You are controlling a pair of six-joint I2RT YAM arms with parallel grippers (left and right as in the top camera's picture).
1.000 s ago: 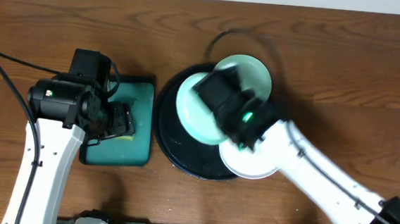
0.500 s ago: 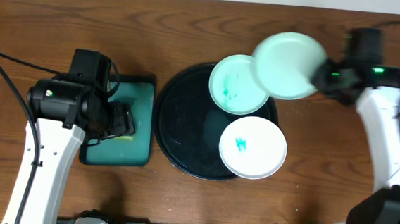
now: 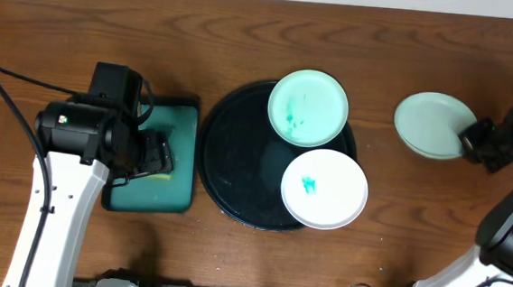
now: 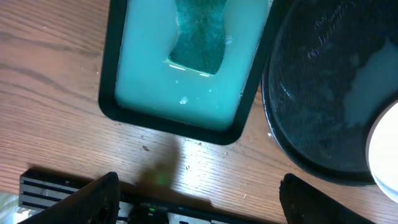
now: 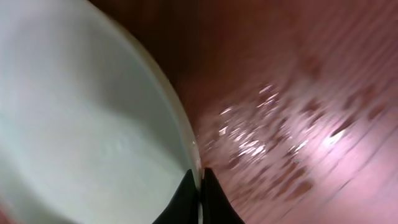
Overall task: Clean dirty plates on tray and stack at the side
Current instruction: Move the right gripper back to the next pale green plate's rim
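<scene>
Since half a second ago my right arm has swung further out to the right, carrying the pale mint plate (image 3: 431,126) away from the black tray (image 3: 237,165) and over the bare wood of the table (image 3: 426,47). The right gripper (image 3: 470,140) sits at that plate's right-hand rim, clamped onto the edge. On the wrist view I see both dark fingertips (image 5: 185,199) drawn together on the thin rim, the plate's hollow spreading away up and to the left. Whether the plate rests on the wood or hangs just above it, I cannot tell.

Two plates lie on the black tray, well apart from that gripper: the smeared mint plate (image 3: 308,106) at the far side of the tray, and the white plate (image 3: 324,188) nearer me, its rim overhanging the tray's edge, with a teal smear at its centre.

My left gripper (image 3: 153,154) hangs over the teal tray (image 3: 181,120), jaws spread wide, gripping nothing.
</scene>
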